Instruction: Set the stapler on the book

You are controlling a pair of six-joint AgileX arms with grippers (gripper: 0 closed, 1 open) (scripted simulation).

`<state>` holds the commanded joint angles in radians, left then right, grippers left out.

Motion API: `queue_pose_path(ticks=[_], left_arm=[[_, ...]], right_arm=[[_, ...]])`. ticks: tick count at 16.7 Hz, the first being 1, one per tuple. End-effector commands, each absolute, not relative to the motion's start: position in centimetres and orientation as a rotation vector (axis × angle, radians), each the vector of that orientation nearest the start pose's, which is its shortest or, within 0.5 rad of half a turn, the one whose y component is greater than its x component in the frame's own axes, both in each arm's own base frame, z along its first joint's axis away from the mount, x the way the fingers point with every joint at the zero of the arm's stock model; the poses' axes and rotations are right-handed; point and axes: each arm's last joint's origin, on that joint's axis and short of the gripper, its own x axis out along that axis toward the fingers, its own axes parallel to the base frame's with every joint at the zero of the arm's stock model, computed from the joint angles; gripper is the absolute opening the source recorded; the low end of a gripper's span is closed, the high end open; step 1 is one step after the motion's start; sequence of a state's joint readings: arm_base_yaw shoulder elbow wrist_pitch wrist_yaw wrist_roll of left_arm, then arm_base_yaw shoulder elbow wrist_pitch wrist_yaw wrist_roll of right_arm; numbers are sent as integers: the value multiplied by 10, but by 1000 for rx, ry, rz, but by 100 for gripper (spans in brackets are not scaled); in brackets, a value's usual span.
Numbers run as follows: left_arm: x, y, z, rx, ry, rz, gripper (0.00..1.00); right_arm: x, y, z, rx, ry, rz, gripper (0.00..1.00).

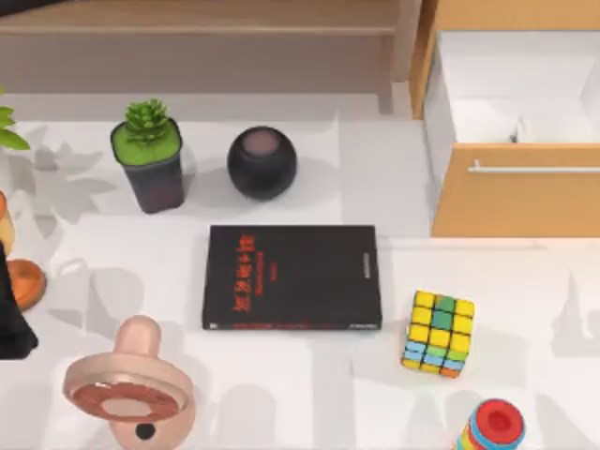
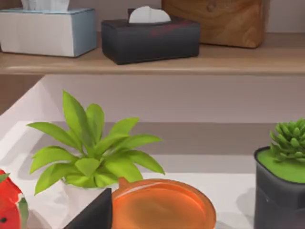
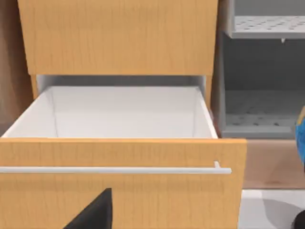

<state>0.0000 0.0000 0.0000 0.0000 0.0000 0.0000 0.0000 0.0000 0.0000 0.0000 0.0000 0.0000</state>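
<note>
The book [image 1: 292, 277] lies flat mid-surface, its cover free to take the stapler; I cannot tell either gripper's state.

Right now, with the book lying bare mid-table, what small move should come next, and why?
Probably ease the right hand forward over the open drawer to search it for the stapler: that hand faces the drawer, and the book lies flat with its cover free.
</note>
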Motion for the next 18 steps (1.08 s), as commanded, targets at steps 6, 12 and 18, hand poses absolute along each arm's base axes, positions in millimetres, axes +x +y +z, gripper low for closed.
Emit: queue_pose_path(ticks=[6,12,18], left_arm=[[106,-1,160,0,0,0,100],[106,-1,160,0,0,0,100],[106,-1,160,0,0,0,100]], right_arm=[[107,0,180,6,69,5,100],[142,5,261,21,357,26,100],[264,22,322,22,772,44,100]])
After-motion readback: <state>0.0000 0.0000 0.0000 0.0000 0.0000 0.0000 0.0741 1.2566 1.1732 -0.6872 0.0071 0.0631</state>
